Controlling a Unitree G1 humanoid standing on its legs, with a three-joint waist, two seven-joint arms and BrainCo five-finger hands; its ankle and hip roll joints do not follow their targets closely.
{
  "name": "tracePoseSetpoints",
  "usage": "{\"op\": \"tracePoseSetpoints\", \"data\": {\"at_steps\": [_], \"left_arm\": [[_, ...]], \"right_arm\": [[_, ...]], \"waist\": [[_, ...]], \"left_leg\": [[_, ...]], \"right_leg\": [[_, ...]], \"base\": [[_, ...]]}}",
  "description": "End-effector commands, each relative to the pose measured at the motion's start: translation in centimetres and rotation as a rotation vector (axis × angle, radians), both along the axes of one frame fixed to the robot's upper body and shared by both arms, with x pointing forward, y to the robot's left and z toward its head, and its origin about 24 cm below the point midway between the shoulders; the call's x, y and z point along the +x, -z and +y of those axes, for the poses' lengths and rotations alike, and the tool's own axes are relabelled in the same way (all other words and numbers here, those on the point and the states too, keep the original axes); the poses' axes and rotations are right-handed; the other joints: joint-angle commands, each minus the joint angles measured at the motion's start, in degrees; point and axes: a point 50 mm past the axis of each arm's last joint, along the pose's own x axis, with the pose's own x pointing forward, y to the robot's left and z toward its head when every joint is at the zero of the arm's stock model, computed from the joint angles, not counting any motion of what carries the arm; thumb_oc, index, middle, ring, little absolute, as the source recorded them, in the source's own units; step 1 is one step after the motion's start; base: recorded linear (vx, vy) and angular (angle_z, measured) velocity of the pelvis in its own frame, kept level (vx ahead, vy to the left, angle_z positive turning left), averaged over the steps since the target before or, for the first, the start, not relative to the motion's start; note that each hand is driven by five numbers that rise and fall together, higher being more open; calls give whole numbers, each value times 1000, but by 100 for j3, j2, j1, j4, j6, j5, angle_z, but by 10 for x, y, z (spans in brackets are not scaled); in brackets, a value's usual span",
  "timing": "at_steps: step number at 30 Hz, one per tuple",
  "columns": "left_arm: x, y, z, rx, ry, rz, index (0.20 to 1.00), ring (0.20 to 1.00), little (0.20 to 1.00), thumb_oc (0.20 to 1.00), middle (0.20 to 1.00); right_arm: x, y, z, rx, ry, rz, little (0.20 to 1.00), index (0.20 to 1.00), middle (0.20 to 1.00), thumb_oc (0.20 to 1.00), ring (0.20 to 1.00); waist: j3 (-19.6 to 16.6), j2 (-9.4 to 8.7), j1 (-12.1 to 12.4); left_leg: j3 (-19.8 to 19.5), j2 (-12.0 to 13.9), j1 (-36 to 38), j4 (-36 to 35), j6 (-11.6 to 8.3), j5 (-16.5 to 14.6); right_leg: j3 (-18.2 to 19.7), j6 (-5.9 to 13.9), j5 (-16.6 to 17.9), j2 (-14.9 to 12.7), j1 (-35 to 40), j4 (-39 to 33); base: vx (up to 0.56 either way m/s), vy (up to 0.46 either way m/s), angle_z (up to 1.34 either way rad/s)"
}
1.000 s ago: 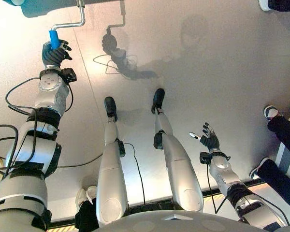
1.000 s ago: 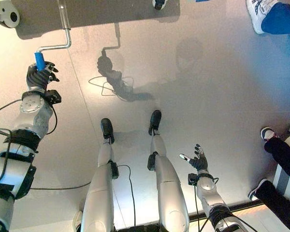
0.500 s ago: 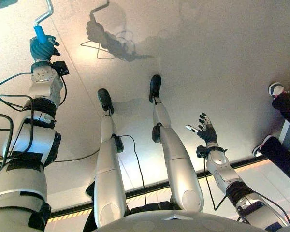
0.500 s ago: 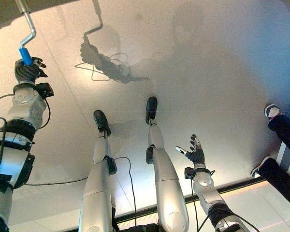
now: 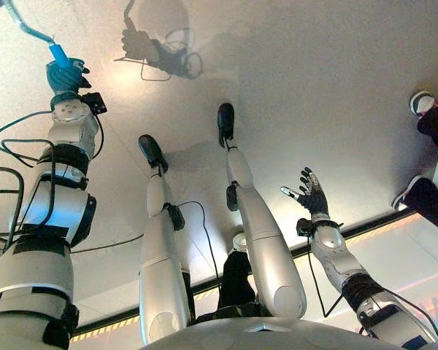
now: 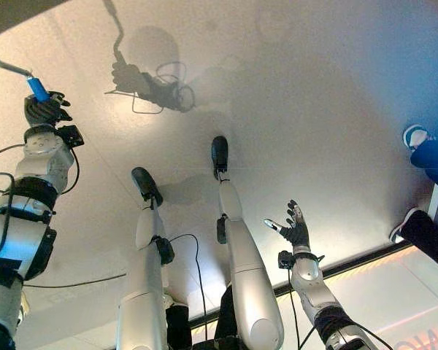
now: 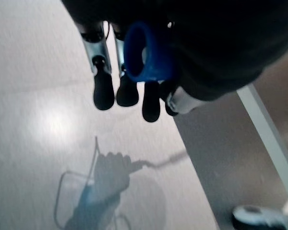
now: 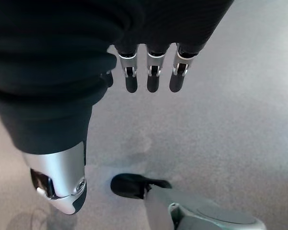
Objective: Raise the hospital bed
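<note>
The bed's crank is a bent metal rod (image 5: 25,29) ending in a blue grip (image 5: 59,55) at the upper left. My left hand (image 5: 66,75) is curled round that blue grip (image 7: 146,52), arm stretched forward; in the left wrist view the fingers (image 7: 103,93) wrap the blue tube. The dark shadow of the bed (image 6: 14,9) fills the top left corner. My right hand (image 5: 312,198) hangs low on the right over the floor, fingers (image 8: 151,79) spread and holding nothing.
A person's shoes and dark trouser legs (image 5: 427,157) stand at the right edge. A yellow-lit floor strip (image 5: 372,230) runs across the lower right. The pale floor (image 5: 314,87) ahead is bare apart from shadows.
The whole picture has shifted, so the camera moved. My left hand has stayed on the blue grip while the crank rod has swung round, from pointing up-right to pointing up-left. The right hand is unchanged.
</note>
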Motion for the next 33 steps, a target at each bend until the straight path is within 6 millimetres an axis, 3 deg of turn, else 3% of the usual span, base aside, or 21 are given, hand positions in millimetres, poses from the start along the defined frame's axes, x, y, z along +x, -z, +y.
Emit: {"op": "tracePoseSetpoints", "data": {"at_steps": [1, 10, 17, 25, 33], "left_arm": [[1, -51, -9, 124, 36, -163, 200, 200, 200, 200, 200], [6, -58, -36, 90, 132, -232, 200, 200, 200, 200, 200], [8, -67, -64, 64, 247, -309, 200, 200, 200, 200, 200], [3, -68, -74, 36, 321, -370, 200, 200, 200, 200, 200], [-18, -50, -69, 14, 407, -431, 200, 200, 200, 200, 200]], "right_arm": [[-22, 13, -11, -16, 22, 45, 1000, 1000, 1000, 1000, 1000], [-26, 20, -16, -41, 26, 91, 1000, 1000, 1000, 1000, 1000], [-34, 32, -28, -75, 59, 166, 1000, 1000, 1000, 1000, 1000], [-40, 38, -39, -96, 88, 216, 1000, 1000, 1000, 1000, 1000], [-40, 42, -47, -118, 124, 252, 1000, 1000, 1000, 1000, 1000]], "waist": [[47, -17, -84], [47, 29, -164], [47, 238, -159], [45, 467, -27], [43, 686, 257]], "left_leg": [[99, 15, 332, -1, 108, -409], [293, 36, 615, -1, 96, -440], [303, 9, 961, -1, 96, -459], [212, -45, 1183, -1, 99, -446], [-29, -165, 1358, -1, 136, -394]], "right_leg": [[-29, 995, -541, -166, 306, 372], [109, 985, -535, -47, 416, 411], [110, 957, -579, -25, 739, 413], [15, 921, -626, -86, 1036, 406], [-218, 902, -656, -231, 1378, 389]], "base": [[12, -25, -12], [4, -33, -13], [-2, -10, -1], [-2, -1, 1], [-25, 1, 9]]}}
